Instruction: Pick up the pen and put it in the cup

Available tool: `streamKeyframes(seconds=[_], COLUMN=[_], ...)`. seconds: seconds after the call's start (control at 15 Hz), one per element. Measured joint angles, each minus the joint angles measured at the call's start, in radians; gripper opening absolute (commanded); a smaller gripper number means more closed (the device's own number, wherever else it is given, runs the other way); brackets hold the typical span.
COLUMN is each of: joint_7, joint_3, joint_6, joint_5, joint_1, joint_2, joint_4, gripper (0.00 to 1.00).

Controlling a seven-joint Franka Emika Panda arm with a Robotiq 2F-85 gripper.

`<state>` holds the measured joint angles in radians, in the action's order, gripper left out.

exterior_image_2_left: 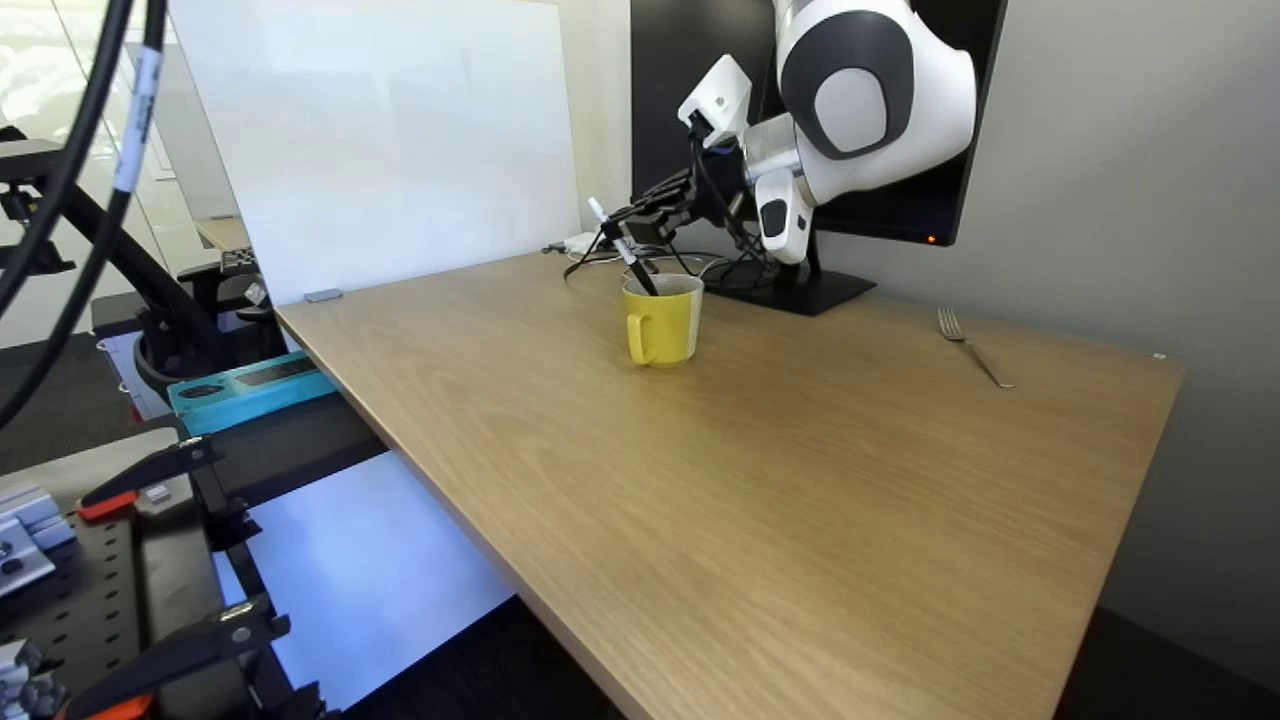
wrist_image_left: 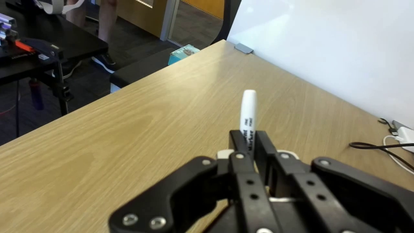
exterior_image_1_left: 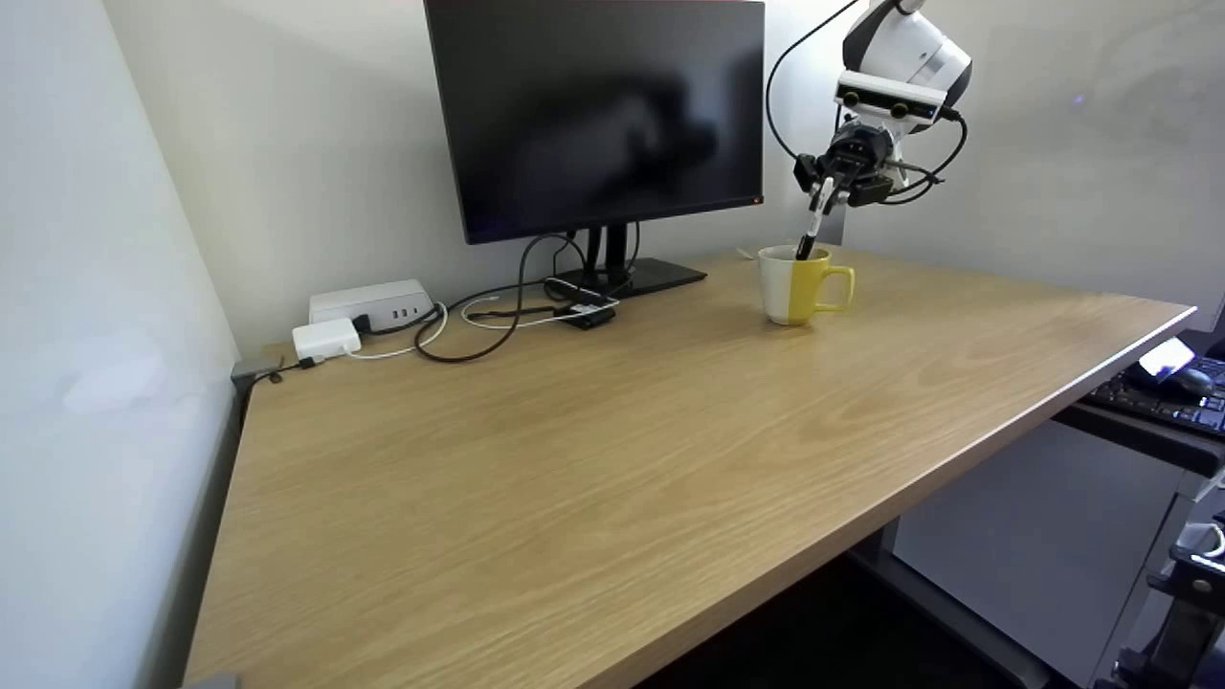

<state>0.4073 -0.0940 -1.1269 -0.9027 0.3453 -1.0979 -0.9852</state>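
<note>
- Far left in an exterior view: two black cables (exterior_image_2_left: 117, 210), slanting.
- Next, just past the left edge of the desk (exterior_image_2_left: 850, 500): a teal box (exterior_image_2_left: 230, 405).
- Behind, upright along the desk's far edge: a large white panel (exterior_image_2_left: 390, 140).
- Near the middle: a white pen (exterior_image_2_left: 626, 251) with a dark lower part, tilted, top end leaning left, lower tip inside the mouth of the yellow-and-white cup (exterior_image_2_left: 662, 325). Cannot tell whether touching the bottom.
- Standing upright on the desk: that same cup, handle turned toward the left and front.
- Around the pen, above the cup and apart from it in both exterior views: the gripper (wrist_image_left: 248, 139). In the wrist view, fingers clenched on the pen, with printed lettering and a white end sticking out past them.
- Farther right: a white robot arm (exterior_image_2_left: 850, 110), reaching in from the top, in front of a black monitor (exterior_image_2_left: 670, 60).
- Far right, lying on the desk, well apart from the cup: a fork (exterior_image_2_left: 975, 355).
</note>
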Motion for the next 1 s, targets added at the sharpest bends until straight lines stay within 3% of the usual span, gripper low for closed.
streamKeyframes(seconds=[0.53,0.6,0.73,1.0], joint_7=[0.002,0.002,0.002,0.002], joint_3=[0.011,0.011,0.013,0.015], joint_6=[0.0,0.0,0.0,0.0], joint_5=[0.0,0.0,0.002,0.007], joint_1=[0.0,0.0,0.0,0.0], joint_2=[-0.044,-0.047,-0.053,-0.066], joint_4=[0.049,0.052,0.063,0.088], gripper=[0.03,0.38,0.43,0.72])
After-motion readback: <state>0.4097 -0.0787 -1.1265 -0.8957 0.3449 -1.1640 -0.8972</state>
